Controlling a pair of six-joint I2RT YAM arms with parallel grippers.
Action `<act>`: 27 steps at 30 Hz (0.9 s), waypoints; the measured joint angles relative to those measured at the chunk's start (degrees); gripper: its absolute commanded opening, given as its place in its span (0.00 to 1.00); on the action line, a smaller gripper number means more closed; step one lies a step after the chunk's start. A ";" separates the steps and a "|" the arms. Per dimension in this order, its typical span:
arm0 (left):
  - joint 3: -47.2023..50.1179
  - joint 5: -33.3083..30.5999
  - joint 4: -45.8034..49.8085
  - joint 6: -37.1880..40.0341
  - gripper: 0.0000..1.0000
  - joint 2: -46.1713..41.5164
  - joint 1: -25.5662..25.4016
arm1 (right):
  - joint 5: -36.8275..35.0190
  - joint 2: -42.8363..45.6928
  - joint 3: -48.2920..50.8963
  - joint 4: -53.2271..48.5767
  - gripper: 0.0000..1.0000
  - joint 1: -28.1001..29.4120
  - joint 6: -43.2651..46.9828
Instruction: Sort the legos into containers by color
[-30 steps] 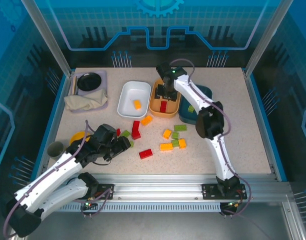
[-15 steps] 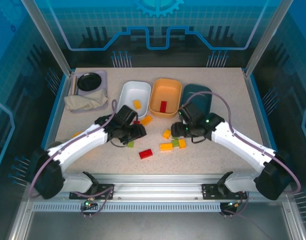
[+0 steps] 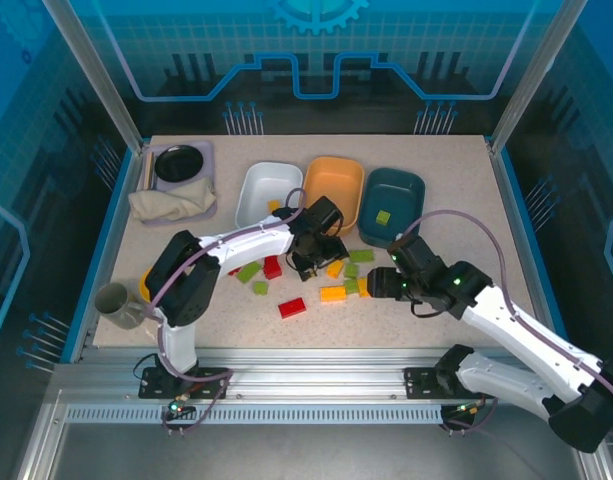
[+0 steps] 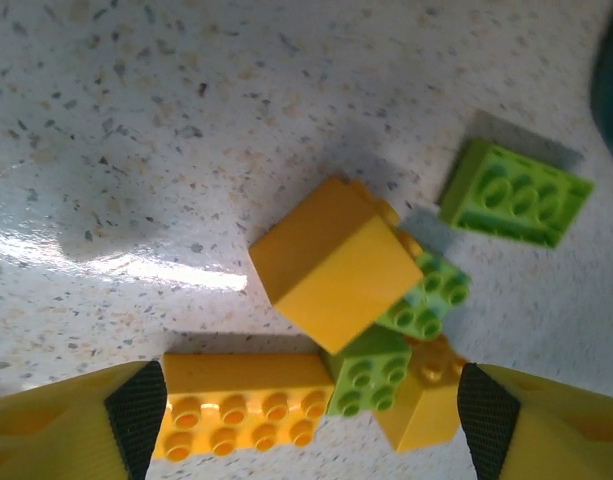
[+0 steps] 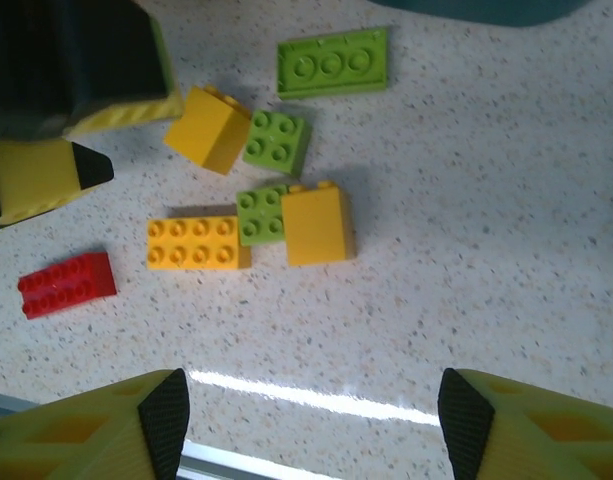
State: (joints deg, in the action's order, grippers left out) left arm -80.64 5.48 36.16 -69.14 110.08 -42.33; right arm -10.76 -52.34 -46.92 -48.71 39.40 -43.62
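Three containers stand in a row at the back: a white bin (image 3: pixel 269 180), an orange bin (image 3: pixel 338 180) and a teal bin (image 3: pixel 401 192) that holds one green lego (image 3: pixel 383 217). Loose legos lie mid-table: an orange oblong (image 4: pixel 246 415), a green square (image 4: pixel 371 368), an orange cube (image 4: pixel 331 262), a green oblong (image 5: pixel 333 62) and a red brick (image 5: pixel 66 285). My left gripper (image 3: pixel 311 260) hovers open over this cluster, its gripper (image 4: pixel 311 415) straddling the orange oblong and green square without gripping. My right gripper (image 3: pixel 378 284) is open and empty, its gripper (image 5: pixel 314 420) over bare table just near the cluster.
A black bowl on a lavender tray (image 3: pixel 181 162) and a crumpled cloth (image 3: pixel 171 203) sit at the back left. A grey cup (image 3: pixel 114 298) stands at the left edge by the left arm. More red (image 3: pixel 272 267) and green (image 3: pixel 248 272) bricks lie left of the cluster.
The left arm swung from the near left across to the brick cluster. The right arm pulled back from the orange bin to the near right. Both grippers now stand wider.
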 measured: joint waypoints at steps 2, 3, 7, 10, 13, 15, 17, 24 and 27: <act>-0.96 -0.04 1.33 -3.89 0.82 1.66 0.07 | -0.02 2.10 0.61 -1.05 0.70 0.00 -0.35; -1.64 -0.04 1.92 -5.11 0.82 2.49 0.13 | -0.07 2.93 0.79 -1.42 0.70 0.00 -0.37; -3.23 0.02 1.36 -10.21 0.80 5.51 0.15 | -0.44 4.98 0.98 -2.86 0.70 0.00 -0.55; -4.00 0.44 0.00 -12.98 0.77 7.04 0.15 | -0.42 5.38 1.27 -3.56 0.70 0.00 -0.55; -4.44 0.50 -0.55 -15.26 0.70 7.87 0.15 | -0.42 5.60 1.97 -3.91 0.70 0.00 -0.55; -4.42 0.66 -0.76 -16.68 0.65 8.07 0.15 | -0.39 5.62 2.49 -4.07 0.70 0.00 -0.55; -4.39 1.01 -1.38 -17.79 0.62 8.24 0.15 | -0.39 5.62 2.95 -4.24 0.70 0.00 -0.55; -4.50 1.88 -2.21 -19.54 0.40 9.38 0.15 | -0.33 4.46 3.10 -4.37 0.70 -0.07 -0.55; -4.46 1.11 -1.73 -19.23 0.34 8.79 0.15 | -0.04 2.21 3.10 -4.20 0.70 -0.57 -0.52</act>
State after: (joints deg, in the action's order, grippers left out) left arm -85.10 6.59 34.44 -88.38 118.87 -42.17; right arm -10.81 -50.13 -43.81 -52.90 38.83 -44.14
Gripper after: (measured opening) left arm 0.417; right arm 0.701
